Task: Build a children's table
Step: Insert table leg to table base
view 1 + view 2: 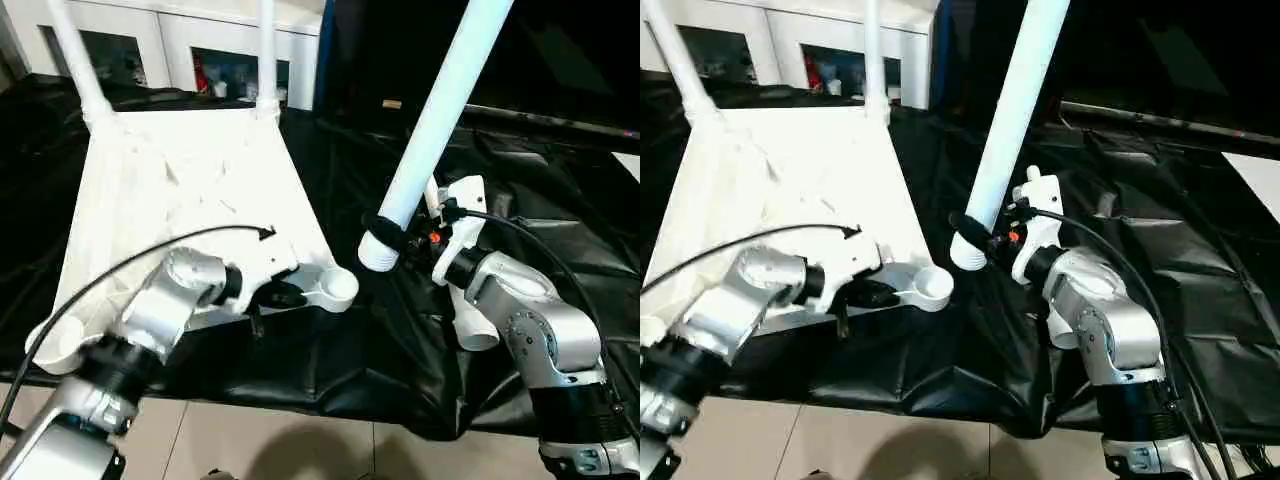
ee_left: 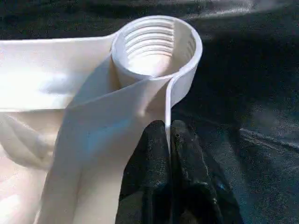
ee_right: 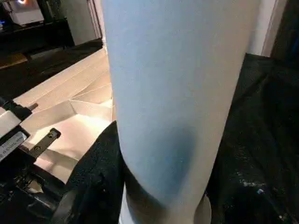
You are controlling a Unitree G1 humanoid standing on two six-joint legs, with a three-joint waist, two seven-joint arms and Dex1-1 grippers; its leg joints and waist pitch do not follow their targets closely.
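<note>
Left wrist view: pinching with the left hand [image 2: 169, 130], black fingers [image 2: 149, 158] drawn almost together on the thin side wall of the upturned tabletop [image 1: 180, 170], just behind the open, ribbed corner socket [image 2: 156, 46]. Steadying that near corner on the black-draped table [image 1: 560, 200], with two fitted legs [image 1: 80, 60] already standing up from the far corners, in front of the white cabinet [image 1: 190, 40]. Clamping with the right hand [image 1: 392, 235] around the lower end of the loose leg [image 1: 440, 110], tilted away from upright, its butt hanging just beside the socket and slightly apart from it, not yet over the mouth. Leaving another white tube [image 1: 470, 325] lying on the cloth under the right forearm.

Judging the step in hand as seating this leg in the near socket. Doing it well probably meaning:
- Bringing the butt squarely over the socket mouth.
- Righting the leg into line with the socket before lowering, so as to avoid jamming it crooked against the ribs.
- Bearing down through the pinch on the wall, so as to stop the light top sliding or lifting.
- Turning gently once the ribs are catching.
- Backing off and realigning rather than forcing.
</note>
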